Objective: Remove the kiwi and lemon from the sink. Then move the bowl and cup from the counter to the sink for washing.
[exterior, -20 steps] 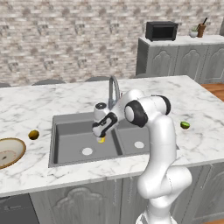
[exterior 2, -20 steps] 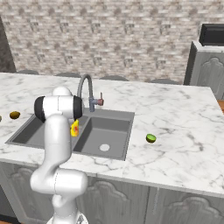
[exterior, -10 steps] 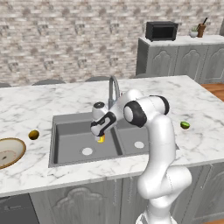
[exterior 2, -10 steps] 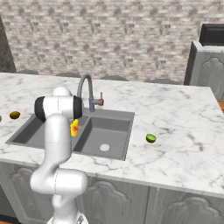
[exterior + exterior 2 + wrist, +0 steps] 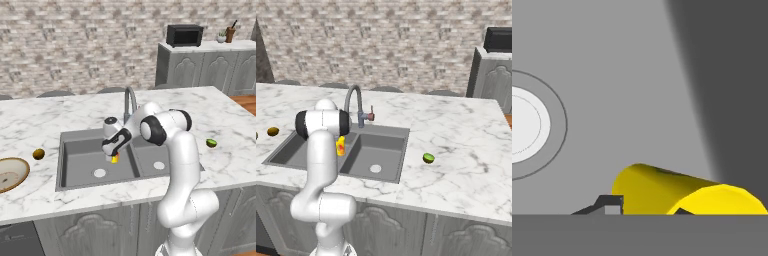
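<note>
On the marble counter (image 5: 45,125), the tan bowl (image 5: 10,173) sits far left with a small brown fruit (image 5: 38,153) nearby. Over the dark sink (image 5: 80,155), the gripper (image 5: 114,156) clamps narrowly on the yellow cup (image 5: 115,159) (red-marked side showing). A green fruit (image 5: 211,143) lies at right.

Cup (image 5: 114,159) above sink (image 5: 80,162) basin
</note>
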Tool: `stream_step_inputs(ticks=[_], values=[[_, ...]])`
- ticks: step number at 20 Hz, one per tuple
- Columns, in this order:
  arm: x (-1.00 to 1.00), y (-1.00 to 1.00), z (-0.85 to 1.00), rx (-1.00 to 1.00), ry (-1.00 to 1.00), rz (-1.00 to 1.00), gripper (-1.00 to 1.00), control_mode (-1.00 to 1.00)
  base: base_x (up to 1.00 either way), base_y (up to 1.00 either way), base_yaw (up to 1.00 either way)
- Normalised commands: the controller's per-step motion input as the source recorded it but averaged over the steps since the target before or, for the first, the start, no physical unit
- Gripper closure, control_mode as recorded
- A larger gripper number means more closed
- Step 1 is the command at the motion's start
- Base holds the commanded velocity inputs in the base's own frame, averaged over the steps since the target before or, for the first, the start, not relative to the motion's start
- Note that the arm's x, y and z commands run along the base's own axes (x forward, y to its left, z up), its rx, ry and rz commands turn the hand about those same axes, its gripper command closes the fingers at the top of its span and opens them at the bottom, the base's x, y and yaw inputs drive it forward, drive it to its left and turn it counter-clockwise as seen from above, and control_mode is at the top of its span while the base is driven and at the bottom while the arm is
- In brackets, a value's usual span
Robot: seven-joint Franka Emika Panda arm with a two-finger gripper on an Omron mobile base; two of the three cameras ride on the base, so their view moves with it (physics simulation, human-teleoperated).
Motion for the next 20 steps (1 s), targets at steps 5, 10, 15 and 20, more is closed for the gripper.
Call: stream_step_inputs(ticks=[5,10,15,20], values=[[0.00,0.00,-0.23,0.00,0.00,-0.03,1.00,-1.00,0.00,0.00,0.00],[0.00,0.00,-0.23,0.00,0.00,-0.02,-1.00,-1.00,0.00,0.00,0.00],[0.00,-0.02,-0.23,0.00,0.00,-0.02,-1.00,-1.00,0.00,0.00,0.00],[0.00,-0.05,-0.19,0.00,0.00,-0.05,-1.00,-1.00,0.00,0.00,0.00]])
